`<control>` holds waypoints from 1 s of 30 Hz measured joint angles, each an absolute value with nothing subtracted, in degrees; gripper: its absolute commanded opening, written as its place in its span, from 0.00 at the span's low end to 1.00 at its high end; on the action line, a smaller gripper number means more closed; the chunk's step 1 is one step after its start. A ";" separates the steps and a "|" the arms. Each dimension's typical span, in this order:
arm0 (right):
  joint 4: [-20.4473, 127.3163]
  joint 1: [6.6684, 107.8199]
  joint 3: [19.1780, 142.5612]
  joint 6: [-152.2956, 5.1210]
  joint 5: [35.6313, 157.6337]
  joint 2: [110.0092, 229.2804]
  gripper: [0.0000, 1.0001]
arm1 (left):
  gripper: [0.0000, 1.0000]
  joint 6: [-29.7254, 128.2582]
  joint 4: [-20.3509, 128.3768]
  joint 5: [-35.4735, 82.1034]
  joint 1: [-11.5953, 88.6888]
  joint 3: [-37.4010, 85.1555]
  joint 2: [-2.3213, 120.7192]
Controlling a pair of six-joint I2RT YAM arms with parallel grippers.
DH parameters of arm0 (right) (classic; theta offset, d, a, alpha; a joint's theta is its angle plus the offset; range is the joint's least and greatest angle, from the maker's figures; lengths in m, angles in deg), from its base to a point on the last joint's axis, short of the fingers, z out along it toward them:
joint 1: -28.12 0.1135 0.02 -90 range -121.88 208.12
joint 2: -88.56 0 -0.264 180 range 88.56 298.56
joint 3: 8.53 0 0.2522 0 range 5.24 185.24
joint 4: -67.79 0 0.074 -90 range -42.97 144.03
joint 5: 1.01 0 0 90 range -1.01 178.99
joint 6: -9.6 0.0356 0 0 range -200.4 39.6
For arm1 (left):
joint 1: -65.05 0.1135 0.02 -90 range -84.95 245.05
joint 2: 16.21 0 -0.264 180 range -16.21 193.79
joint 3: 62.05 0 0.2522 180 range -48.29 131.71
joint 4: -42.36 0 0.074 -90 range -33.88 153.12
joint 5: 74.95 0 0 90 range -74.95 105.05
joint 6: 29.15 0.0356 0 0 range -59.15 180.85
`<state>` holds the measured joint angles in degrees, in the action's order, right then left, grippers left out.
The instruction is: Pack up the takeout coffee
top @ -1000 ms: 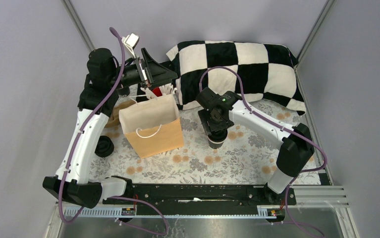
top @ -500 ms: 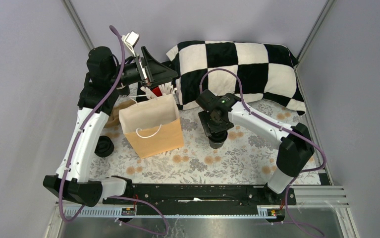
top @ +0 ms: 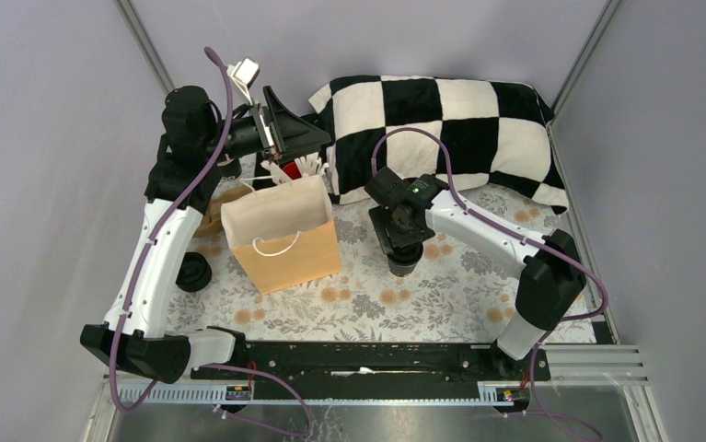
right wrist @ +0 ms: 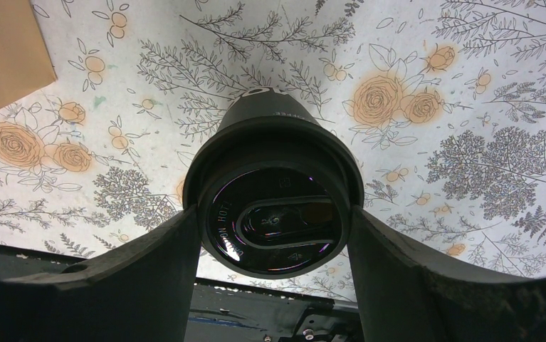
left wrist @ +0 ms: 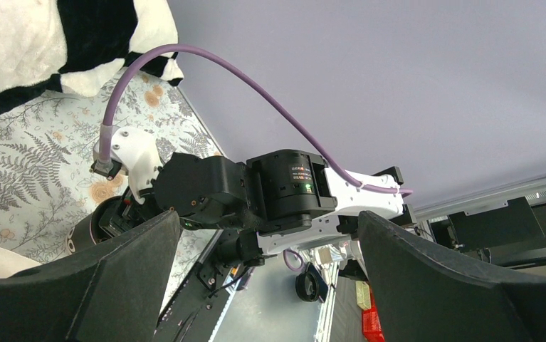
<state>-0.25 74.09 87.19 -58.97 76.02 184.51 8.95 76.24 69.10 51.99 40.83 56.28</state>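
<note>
Starting at the near edge: the floral tablecloth [top: 376, 308] covers the table in front of the two arm bases. A bit further in on the left there's a dark round thing [top: 192, 273] sitting on the cloth next to the left arm. It's too small from the top camera for me to say what it is.

Right of centre is the takeout coffee [right wrist: 273, 178]. The right gripper [right wrist: 272, 214] comes straight down on it from above. In the wrist view the two fingers press against opposite sides of the black lid [right wrist: 273, 228], so it's clamped on the cup right at the lid rim. The lid faces up into the camera and the dark cup wall runs down toward the cloth. Whether the bottom is on the table or just off it, I honestly can't tell from these angles.

Just left of that, well apart from the cup, a brown paper bag [top: 284, 235] stands upright with its mouth open and a white cord handle on the front.

Behind the bag is a red cup [top: 286, 170] with white sticks in it. The left gripper [left wrist: 268, 217] hangs up high over that spot, turned sideways, jaws spread all the way with nothing between them.

At the very back, a black-and-white checkered pillow [top: 441, 133] lies against the wall.
</note>
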 measured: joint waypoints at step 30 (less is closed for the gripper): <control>7.62 33.70 66.95 -57.94 109.35 157.23 0.81 | 0.51 20.57 106.29 40.18 18.41 62.91 77.26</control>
